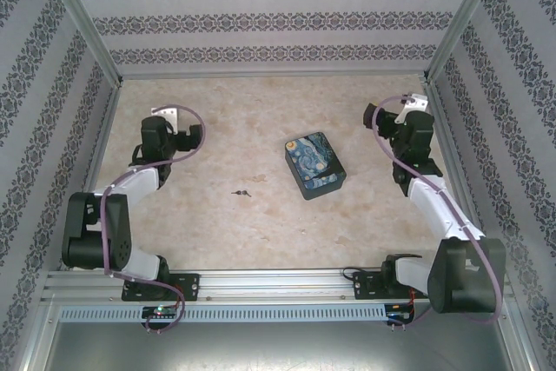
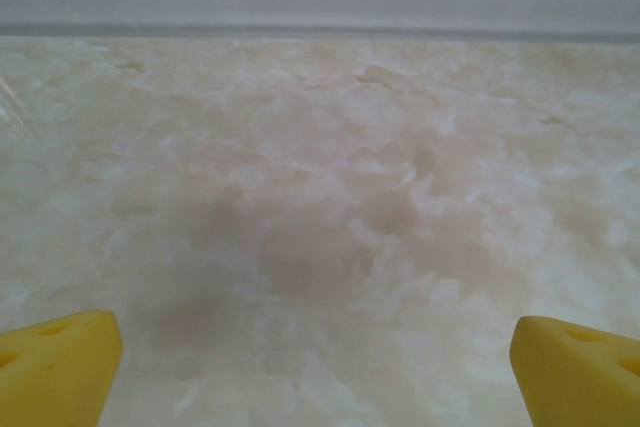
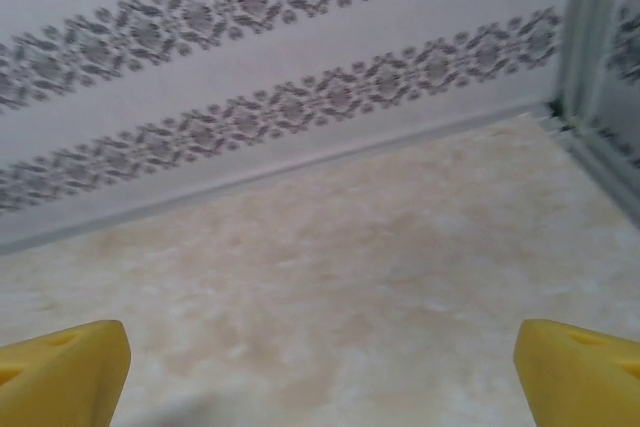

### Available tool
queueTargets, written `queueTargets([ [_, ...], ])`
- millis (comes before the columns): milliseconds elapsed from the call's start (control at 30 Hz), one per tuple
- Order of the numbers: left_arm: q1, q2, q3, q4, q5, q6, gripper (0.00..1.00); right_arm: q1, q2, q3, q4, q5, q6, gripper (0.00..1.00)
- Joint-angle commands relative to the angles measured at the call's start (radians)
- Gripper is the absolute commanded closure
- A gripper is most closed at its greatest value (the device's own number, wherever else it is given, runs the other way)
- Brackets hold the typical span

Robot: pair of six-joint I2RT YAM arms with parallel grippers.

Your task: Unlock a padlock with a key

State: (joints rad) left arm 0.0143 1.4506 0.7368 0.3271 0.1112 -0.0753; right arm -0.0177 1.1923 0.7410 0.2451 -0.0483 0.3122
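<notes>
Key (image 1: pixel 242 192) lies on table (image 1: pixel 261 236), near blue tin (image 1: pixel 314 165), to its left, as I see from top. Wrist cameras give me left gripper (image 2: pixel 320 377), right gripper (image 3: pixel 320 377): yellow fingers (image 2: pixel 60 367) spread wide, nothing held.

You see a blue swirl-patterned tin (image 1: pixel 314 165), a dark key (image 1: pixel 242 192), yellow fingers (image 2: pixel 60 362) and a beige marbled counter (image 1: pixel 261 232).

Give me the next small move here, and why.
Probably swing the left hand over the key and hover above it. The key lies loose on the table, left of the tin, on the left arm's side, and that hand is open, empty and pointed at bare table.
</notes>
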Motion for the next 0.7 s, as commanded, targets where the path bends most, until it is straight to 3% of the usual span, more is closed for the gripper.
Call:
queueTargets([
  [0, -0.012, -0.038, 0.059, -0.237, 0.033, -0.160, 0.00, 0.003, 0.023, -0.008, -0.251, -0.213, 0.128, 0.02],
  [67, -0.034, -0.050, 0.116, -0.341, 0.057, -0.251, 0.00, 0.018, 0.023, -0.020, -0.304, -0.280, 0.154, 0.05],
  [267, -0.180, -0.056, 0.231, -0.518, 0.155, -0.463, 0.00, 0.106, -0.013, -0.075, -0.449, -0.258, 0.194, 0.11],
  [467, -0.396, 0.028, 0.290, -0.496, 0.143, -0.604, 0.00, 0.147, -0.005, -0.129, -0.450, -0.234, 0.211, 0.13],
  [667, -0.512, 0.191, 0.406, -0.462, 0.168, -0.678, 0.00, 0.160, 0.025, -0.138, -0.402, -0.260, 0.230, 0.14],
])
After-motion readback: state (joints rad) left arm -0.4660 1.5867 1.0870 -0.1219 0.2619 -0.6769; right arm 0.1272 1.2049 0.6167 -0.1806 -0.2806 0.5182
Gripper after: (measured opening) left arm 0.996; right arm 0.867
